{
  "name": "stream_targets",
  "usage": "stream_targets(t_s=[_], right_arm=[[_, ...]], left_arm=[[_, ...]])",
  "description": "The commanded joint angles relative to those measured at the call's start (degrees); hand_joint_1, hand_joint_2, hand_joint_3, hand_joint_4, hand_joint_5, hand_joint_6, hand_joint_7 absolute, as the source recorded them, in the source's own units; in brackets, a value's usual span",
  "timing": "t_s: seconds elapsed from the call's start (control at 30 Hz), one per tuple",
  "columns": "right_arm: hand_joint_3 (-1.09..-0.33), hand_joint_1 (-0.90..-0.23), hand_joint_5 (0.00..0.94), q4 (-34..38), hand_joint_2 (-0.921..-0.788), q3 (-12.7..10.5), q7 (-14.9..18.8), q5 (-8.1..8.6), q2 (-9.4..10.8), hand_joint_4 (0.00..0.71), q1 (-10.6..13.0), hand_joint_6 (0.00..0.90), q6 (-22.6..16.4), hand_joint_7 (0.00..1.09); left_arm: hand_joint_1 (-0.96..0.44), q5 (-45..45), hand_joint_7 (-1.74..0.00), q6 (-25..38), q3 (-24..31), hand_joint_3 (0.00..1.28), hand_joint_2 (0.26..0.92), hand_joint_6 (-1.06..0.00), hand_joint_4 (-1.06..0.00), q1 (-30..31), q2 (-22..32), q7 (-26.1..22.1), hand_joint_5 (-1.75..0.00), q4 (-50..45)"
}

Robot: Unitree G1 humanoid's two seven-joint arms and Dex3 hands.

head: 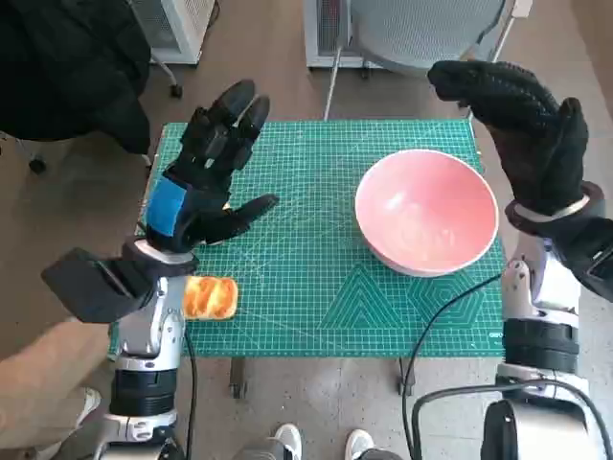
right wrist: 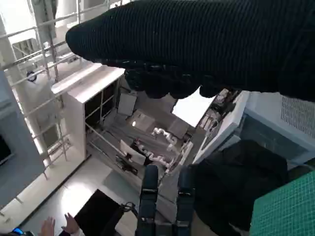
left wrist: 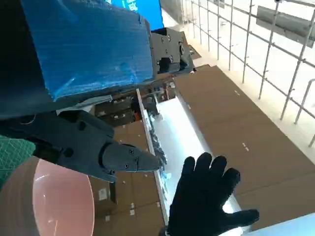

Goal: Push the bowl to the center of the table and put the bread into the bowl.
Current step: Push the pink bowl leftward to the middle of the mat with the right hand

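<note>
Nearest the robot, the bread (head: 210, 297) — a golden-brown piece — lies flat on the green cutting mat (head: 316, 240) close to the table's near-left corner, partly hidden behind the left forearm and touched by neither hand. A black cable (head: 442, 311) crosses the near edge toward the near-right corner. Above the mat's left side the left hand (head: 206, 177), blue tape across its back, is raised clear of the surface with fingers spread apart and thumb extended toward the table's middle; it holds nothing. The left wrist view confirms this: its black fingers (left wrist: 98, 147) stand apart with no object between them. The pink bowl (head: 426, 211) sits upright on the right half of the table, nearer the right edge than the center, its interior showing nothing inside; its rim also appears in the left wrist view (left wrist: 54, 201). The right hand (head: 522, 125), gloved in black knit, is held up beside the far-right corner — beyond the bowl and not touching it — palm open, fingers extended and slightly apart, gripping nothing; the left wrist view shows it (left wrist: 206, 196) splayed likewise. Beyond the far edge stand a chair base (head: 402, 38) and dark fabric (head: 67, 67) at the far left
</note>
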Motion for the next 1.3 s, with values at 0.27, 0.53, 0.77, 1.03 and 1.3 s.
stream_targets(t_s=[0.27,0.53,0.77,1.03,1.3], right_arm=[[-0.857,-0.731,0.001,-1.1,-0.921,0.2,-0.4,0.14,0.1,0.229,2.1,0.293,1.9,0.00],[-0.856,-0.735,0.001,-1.6,-0.921,0.2,-0.5,0.17,0.4,0.229,2.4,0.293,1.9,0.00],[-0.857,-0.732,0.000,-1.3,-0.921,0.2,-0.4,0.25,0.5,0.228,2.4,0.292,1.5,0.00],[-0.861,-0.728,0.000,-1.3,-0.921,0.2,-0.5,0.19,0.7,0.227,2.3,0.291,1.5,0.00],[-0.862,-0.728,0.000,-0.8,-0.921,0.1,-0.7,0.01,0.5,0.227,2.3,0.290,1.1,0.00]], left_arm=[[-0.34,-1.0,-0.40,0.6,0.0,0.17,0.921,-0.01,-0.10,-0.8,0.1,-0.5,0.00,-0.4],[-0.34,-1.4,-0.40,0.8,0.1,0.18,0.921,-0.01,-0.10,-0.4,0.2,-0.6,0.00,-0.8],[-0.34,-1.5,-0.40,0.8,0.1,0.18,0.921,-0.01,-0.10,-0.3,0.3,-0.6,0.00,-1.0],[-0.34,-1.6,-0.40,1.1,0.3,0.18,0.921,-0.01,-0.10,-0.2,0.5,-0.6,0.00,-1.3],[-0.34,-2.0,-0.40,1.6,0.6,0.18,0.921,-0.01,-0.09,-0.1,0.7,-0.6,0.00,-1.5]])
